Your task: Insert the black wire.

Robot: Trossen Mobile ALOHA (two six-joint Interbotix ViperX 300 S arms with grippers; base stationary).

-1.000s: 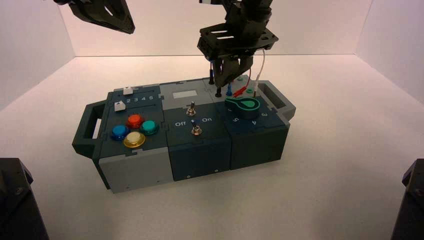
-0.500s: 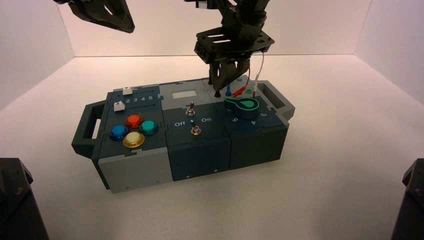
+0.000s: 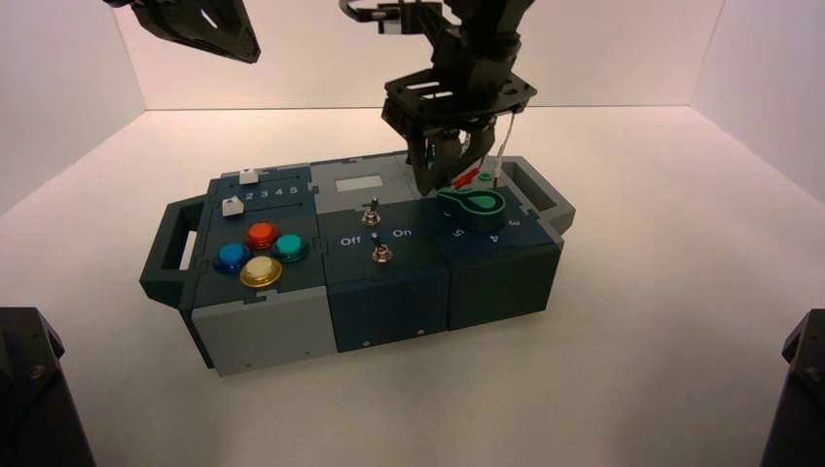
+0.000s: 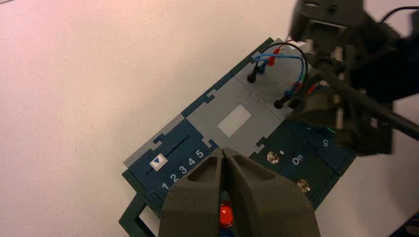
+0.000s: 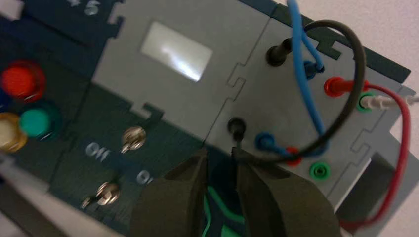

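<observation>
The right claw [image 5: 222, 173] hangs open, pointing down; the left claw [image 4: 223, 153] waits shut.

The left gripper [image 4: 223, 151] has its tips together above the box [image 4: 210, 121]; the black wire [image 4: 287, 44] loops between two plugs near the right gripper [image 4: 298, 114].

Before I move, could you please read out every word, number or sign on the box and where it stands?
"1 2 3 4 5": beside the far white slider cap.
Triangle: on that cap.
"Off": left of the toggle switches.
"On": right of them.
"5": by the green knob.
"4" and "3": to the right of that "5".
Other knob numbers: not plainly readable.
</observation>
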